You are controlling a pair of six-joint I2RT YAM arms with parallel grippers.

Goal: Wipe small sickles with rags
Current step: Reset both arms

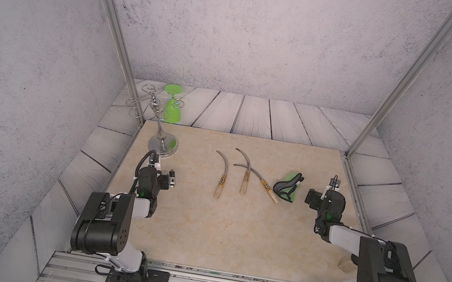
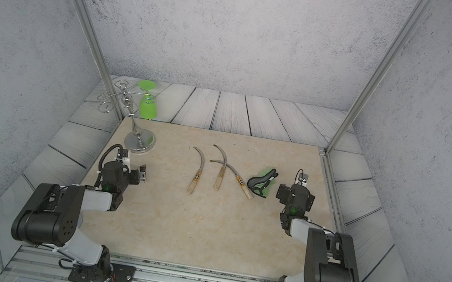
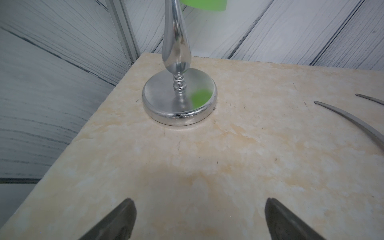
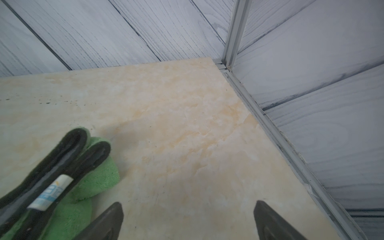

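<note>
**A:** How did the left gripper (image 3: pixel 199 199) stand?

**B:** Its fingers (image 3: pixel 118 220) were spread wide with nothing between them. Its wrist view showed only their dark tips, and the edge cut off the rest. They hung over bare table (image 3: pixel 228 166), facing the chrome stand (image 3: pixel 179 108).

**A:** And the right gripper (image 4: pixel 188 202)?

**B:** It was just as wide and held nothing. The rag (image 4: pixel 93 176) lay just beside one finger. It was green and fuzzy, with a black strap (image 4: pixel 62 153) across it. The frame cut both off, so I couldn't tell whether finger and cloth touched.

**A:** Where were the small sickles (image 1: pixel 245 173)?

**B:** They lay flat on the table between the arms, handles toward the robot. The middle one crossed the blade of the right one (image 1: pixel 266 186), whose handle end lay just beside the rag (image 1: pixel 288 178). The left one (image 1: pixel 222 178) lay apart. The left wrist view caught only two blade tips (image 3: pixel 353 122).

**A:** Was anything in the stand?

**B:** A green glass (image 1: pixel 172 109) hung upside down in one wire ring, by the far left corner. The left wrist view showed only a strip of it (image 3: pixel 203 4). The print on the handle bands was too small to read.
</note>
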